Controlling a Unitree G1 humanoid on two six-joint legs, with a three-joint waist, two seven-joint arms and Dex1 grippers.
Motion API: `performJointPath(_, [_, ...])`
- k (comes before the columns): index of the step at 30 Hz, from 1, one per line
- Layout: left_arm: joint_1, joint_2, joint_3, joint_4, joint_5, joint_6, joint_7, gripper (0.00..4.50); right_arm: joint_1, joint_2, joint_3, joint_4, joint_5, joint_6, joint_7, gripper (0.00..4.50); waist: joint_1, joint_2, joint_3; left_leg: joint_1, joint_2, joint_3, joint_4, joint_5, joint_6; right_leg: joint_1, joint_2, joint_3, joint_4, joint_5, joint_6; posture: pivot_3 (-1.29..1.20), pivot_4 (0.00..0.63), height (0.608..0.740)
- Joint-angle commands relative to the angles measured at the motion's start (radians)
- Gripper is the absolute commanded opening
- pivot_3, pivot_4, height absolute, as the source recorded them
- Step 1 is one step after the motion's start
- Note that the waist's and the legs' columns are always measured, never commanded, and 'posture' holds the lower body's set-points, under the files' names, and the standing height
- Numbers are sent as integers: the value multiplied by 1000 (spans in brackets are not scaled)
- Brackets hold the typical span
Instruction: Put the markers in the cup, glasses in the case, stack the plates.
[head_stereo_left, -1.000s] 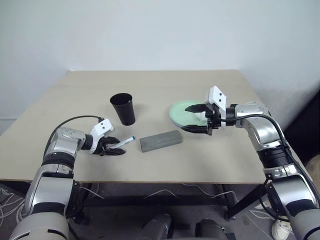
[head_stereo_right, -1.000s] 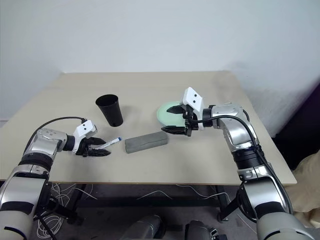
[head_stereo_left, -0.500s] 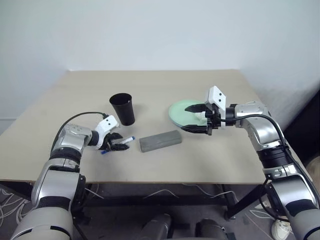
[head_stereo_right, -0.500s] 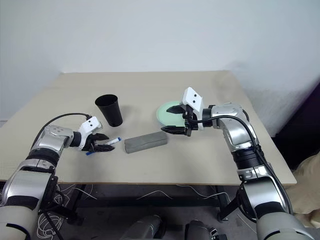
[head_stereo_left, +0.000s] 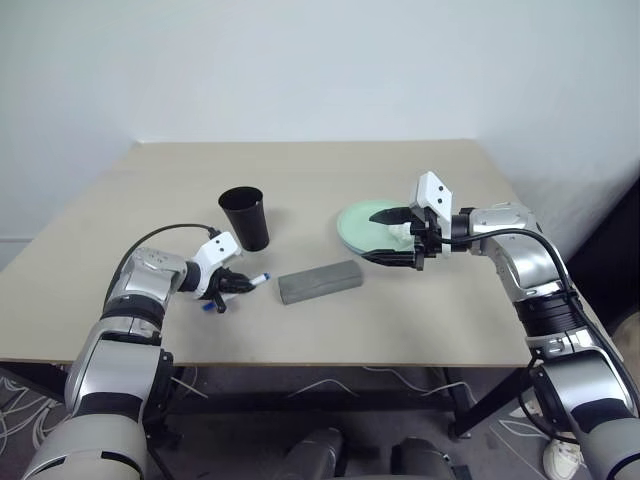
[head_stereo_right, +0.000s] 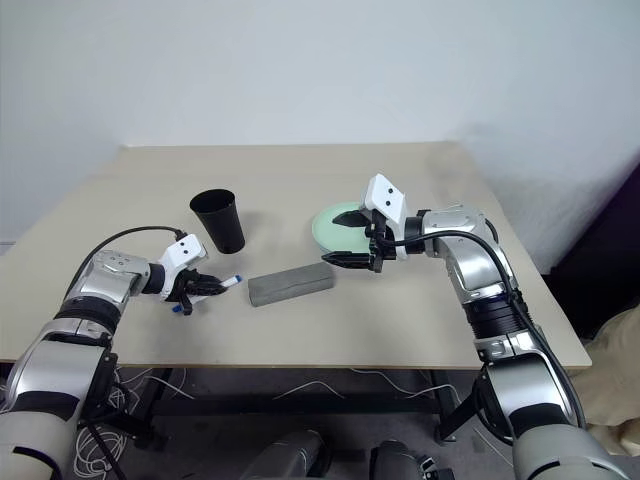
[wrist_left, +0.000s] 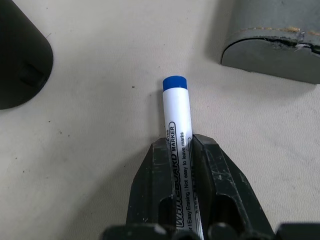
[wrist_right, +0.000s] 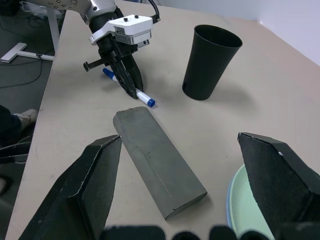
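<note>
Left wrist view: marker (wrist_left: 176, 131), white barrel printed "WHITEBOARD MARKER", blue end forward, clamped between the left pincer (wrist_left: 181, 150) fingers; rounded end of the case (wrist_left: 272, 47) and base of the cup (wrist_left: 22, 55) nearby on the bench (wrist_left: 100, 125).

Right wrist view: right pincer (wrist_right: 192, 187), fingers spread wide, gripping nothing; case lying closed beneath it, mint-green plate (wrist_right: 245, 207) rim at one side.

Head views: left arm low, pincer angled down at the bench (marker between cup and case). Right arm raised, pincer (head_stereo_left: 392, 237) pointing leftward over the plates (head_stereo_left: 365, 228).

wall: plain white, upper frame | furniture: beige rectangular wooden table (head_stereo_left: 330, 170), centre | floor: grey, white cables (head_stereo_left: 320, 385) beneath
</note>
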Motion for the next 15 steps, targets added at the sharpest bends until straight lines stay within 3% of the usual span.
performJointPath(1, [9,2,0,-26,-9,5,-49,122,-36,1,-11,-13,12,-13,-3,4044,0,0,0,0,0,0,0,0,0,0,0,0,0,0,0,0,0,740])
performJointPath(8, [-42,12,108,-241,-207,217,-294,122,-33,0,-11,-18,13,-9,-3,4044,-1,-3,2,-4,0,1,0,0,0,-3,1,-1,-3,0,0,0,0,740])
performJointPath(15, [-143,-21,220,-437,-377,422,-234,122,-41,7,-9,-14,14,-4,-3,4044,-5,-6,4,-3,1,-1,-1,0,0,-2,1,-2,-4,0,1,0,0,740])
